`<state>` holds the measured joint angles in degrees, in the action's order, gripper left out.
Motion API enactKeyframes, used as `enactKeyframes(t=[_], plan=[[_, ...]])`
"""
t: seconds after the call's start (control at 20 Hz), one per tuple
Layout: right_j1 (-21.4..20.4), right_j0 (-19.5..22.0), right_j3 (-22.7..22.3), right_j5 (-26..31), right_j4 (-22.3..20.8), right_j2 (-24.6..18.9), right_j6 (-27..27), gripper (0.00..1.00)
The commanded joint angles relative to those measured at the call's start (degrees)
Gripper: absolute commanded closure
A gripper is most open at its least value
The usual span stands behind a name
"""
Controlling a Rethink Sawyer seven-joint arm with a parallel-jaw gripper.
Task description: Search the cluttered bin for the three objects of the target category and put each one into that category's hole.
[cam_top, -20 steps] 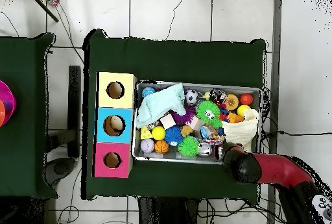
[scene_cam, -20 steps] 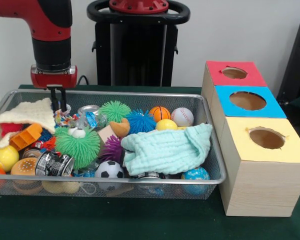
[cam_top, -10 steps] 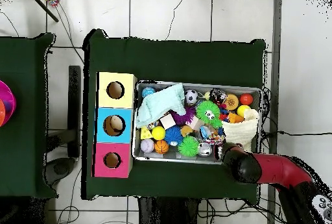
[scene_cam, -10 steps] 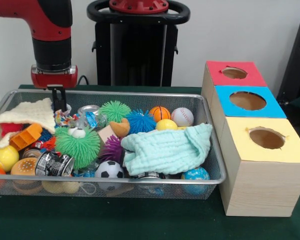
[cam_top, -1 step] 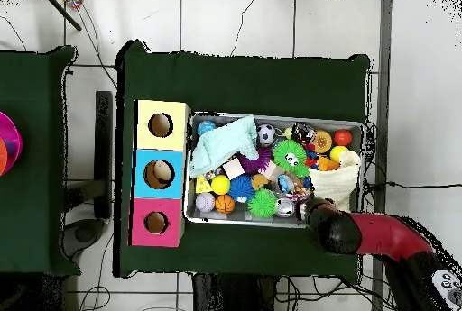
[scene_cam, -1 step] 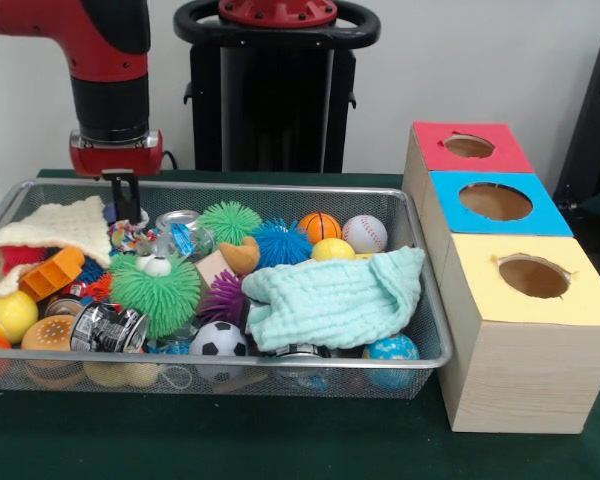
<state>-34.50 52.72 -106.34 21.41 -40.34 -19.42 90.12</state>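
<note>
Gripper (scene_cam, -1 step: 126,198) fingers closed, empty, above bin (scene_cam, -1 step: 420,300) far-left corner | mint cloth (scene_cam, -1 step: 335,295) covers toys | boxes: 3, red (scene_cam, -1 step: 467,150), blue (scene_cam, -1 step: 495,205), yellow (scene_cam, -1 step: 530,290)

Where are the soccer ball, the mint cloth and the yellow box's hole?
Soccer ball (scene_cam, -1 step: 218,340), front view, its white front face.
Mint cloth (scene_cam, -1 step: 335,297), front view, middle of the folds.
Yellow box's hole (scene_cam, -1 step: 533,276), front view, the dark opening.

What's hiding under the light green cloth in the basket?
The light green cloth lies over toys in the mesh basket. A purple spiky ball pokes out at its left edge, and a yellow ball shows behind it. Whatever sits under its middle is covered.
</note>
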Motion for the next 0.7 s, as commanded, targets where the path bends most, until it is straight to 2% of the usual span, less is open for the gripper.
enactKeyframes(t=[0.05,0.25,0.4,0.45,0.7], plan=[[-0.17,0.61,-5.07,-0.37,3.74,-7.41,1.61,1.0],[-10.29,-3.07,-12.2,0.22,8.98,-8.04,7.39,1.0],[-16.78,-6.24,-14.34,2.24,12.74,-6.51,9.53,1.0],[-17.79,-6.8,-14.48,3.01,13.63,-6.17,9.2,1.0],[-17.54,-7.69,-14.94,2.11,15.85,-5.0,7.86,1.0]])
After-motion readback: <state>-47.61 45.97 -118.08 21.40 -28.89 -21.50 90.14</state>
